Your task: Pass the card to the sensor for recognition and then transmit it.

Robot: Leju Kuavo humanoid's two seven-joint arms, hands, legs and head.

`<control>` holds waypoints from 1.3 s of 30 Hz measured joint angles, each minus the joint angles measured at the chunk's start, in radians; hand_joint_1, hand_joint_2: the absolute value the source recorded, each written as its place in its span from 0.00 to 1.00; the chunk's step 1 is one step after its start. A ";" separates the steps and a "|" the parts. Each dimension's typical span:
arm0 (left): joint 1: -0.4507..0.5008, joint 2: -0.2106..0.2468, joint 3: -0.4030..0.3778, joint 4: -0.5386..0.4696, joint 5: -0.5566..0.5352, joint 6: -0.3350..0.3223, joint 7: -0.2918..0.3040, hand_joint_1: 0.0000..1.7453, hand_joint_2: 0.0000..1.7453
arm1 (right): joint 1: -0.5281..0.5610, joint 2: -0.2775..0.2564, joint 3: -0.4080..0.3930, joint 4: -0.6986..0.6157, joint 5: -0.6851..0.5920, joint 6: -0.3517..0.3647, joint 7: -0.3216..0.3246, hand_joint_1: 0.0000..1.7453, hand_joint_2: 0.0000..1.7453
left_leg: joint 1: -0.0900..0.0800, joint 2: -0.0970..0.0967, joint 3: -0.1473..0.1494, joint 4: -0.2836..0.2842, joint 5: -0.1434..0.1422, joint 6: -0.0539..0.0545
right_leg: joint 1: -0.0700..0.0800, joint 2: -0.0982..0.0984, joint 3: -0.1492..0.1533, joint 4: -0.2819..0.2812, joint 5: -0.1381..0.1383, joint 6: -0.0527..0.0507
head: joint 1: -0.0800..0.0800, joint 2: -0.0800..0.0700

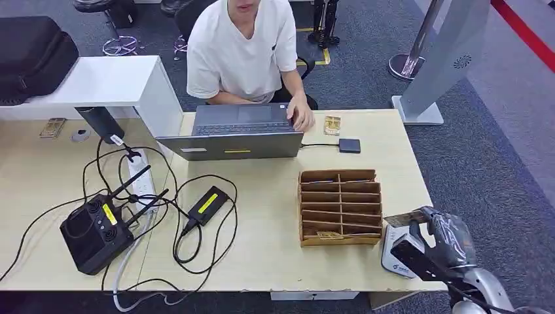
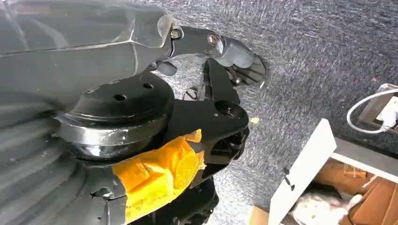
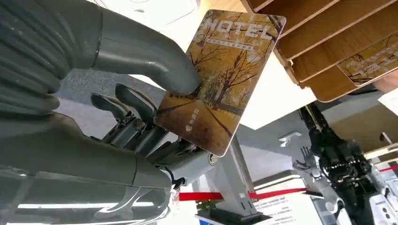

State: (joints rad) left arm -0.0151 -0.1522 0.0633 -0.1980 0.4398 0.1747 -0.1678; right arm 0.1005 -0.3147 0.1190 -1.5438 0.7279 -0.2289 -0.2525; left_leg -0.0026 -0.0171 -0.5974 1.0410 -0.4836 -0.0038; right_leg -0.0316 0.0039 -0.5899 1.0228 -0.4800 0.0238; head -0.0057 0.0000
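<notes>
My right robot hand (image 3: 141,117) pinches a flat glossy hotel card (image 3: 220,79) between thumb and fingers, beside the slotted wooden rack (image 1: 340,207). It is over the pale worktop (image 1: 262,248), above grey carpet (image 1: 497,157). I cannot tell the left robot hand (image 2: 220,93) state.

"HOTEL" in pale capitals across top of autumn-tree yellow plastic card (image 3: 220,75), small white logo with unreadable characters near its lower edge, print on white sensor pad (image 1: 395,256) too small to read
</notes>
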 joint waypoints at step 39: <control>0.000 -0.008 0.043 0.000 0.039 0.005 0.023 0.00 1.00 | 0.090 0.056 -0.072 0.142 -0.014 -0.058 -0.044 1.00 1.00 | 0.000 0.001 0.001 0.000 -0.001 0.000 | 0.000 0.001 0.001 0.000 -0.001 -0.001 | 0.000 0.000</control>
State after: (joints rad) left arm -0.0153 -0.1606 0.1064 -0.1980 0.4788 0.1801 -0.1453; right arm 0.1900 -0.2586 0.0469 -1.4019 0.7134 -0.2869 -0.2968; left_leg -0.0023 -0.0162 -0.5962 1.0410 -0.4847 -0.0036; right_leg -0.0313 0.0045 -0.5888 1.0225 -0.4807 0.0228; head -0.0057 0.0000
